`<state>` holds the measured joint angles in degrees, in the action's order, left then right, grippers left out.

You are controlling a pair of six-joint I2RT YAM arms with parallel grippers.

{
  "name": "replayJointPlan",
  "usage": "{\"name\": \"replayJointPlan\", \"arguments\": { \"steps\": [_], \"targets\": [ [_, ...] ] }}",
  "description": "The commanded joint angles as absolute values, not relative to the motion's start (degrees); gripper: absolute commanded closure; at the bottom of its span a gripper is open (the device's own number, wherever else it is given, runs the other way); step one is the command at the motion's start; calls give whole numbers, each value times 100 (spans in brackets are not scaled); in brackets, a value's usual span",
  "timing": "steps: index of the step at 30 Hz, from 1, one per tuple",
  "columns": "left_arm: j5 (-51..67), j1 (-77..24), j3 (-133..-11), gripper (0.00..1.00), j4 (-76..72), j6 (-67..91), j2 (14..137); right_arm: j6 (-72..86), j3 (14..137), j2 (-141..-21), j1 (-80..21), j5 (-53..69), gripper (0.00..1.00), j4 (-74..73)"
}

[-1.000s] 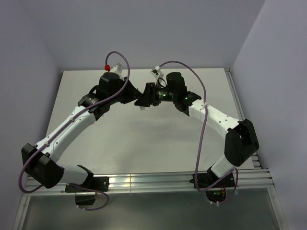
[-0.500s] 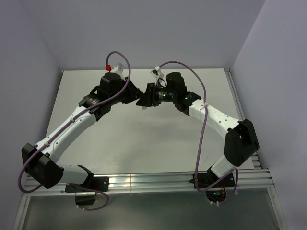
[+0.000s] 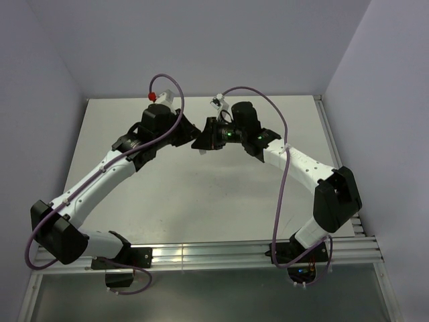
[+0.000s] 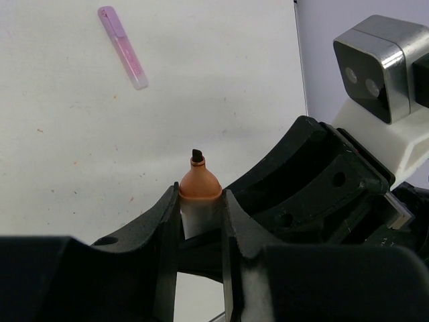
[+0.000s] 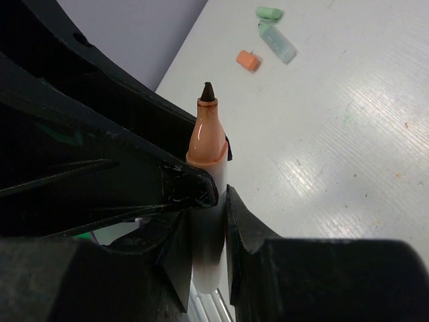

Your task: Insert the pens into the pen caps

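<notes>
The orange-tipped pen (image 4: pixel 200 182) is held clear of the worktop (image 4: pixel 67 154), tip upward, where the two arms meet. The left gripper (image 4: pixel 201 204) has its jaws clenched on the pale barrel just under the orange collar. The right gripper (image 5: pixel 206 201) has its jaws flanking the same barrel, and they look closed on it. The orange cap (image 5: pixel 248 61), green cap (image 5: pixel 269 13) and mint-green pen (image 5: pixel 277 41) lie close together on the worktop. The pink pen (image 4: pixel 123 47) lies elsewhere. The held pen looks light, rigid and smooth, so it is apt to swivel. It is best taken mid-barrel, leaving the tip free.
</notes>
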<state>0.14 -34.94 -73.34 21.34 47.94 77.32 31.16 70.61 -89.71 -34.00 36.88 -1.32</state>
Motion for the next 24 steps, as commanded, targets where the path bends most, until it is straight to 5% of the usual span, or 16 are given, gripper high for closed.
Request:
{"name": "replayJointPlan", "arguments": {
  "steps": [1,3,10,14,24],
  "targets": [
    [71,-3586,-7216,97,1802,4957,7445,2944,7269,-9044,-3437,3700,100,-97],
    [26,-3595,-7154,85,1854,4983,7366,2909,7251,-9026,-3428,3709,100,-123],
    [-1071,-3551,-7216,74,2319,4975,7005,2883,7067,-8720,-3331,3762,100,-114],
    [-1520,-3314,-7233,54,2592,4966,6672,2935,6804,-8509,-3208,3849,100,-18],
    [-1476,-1786,-6838,44,3260,5001,6363,2953,6390,-8218,-3164,3999,100,141]
  ]
}}
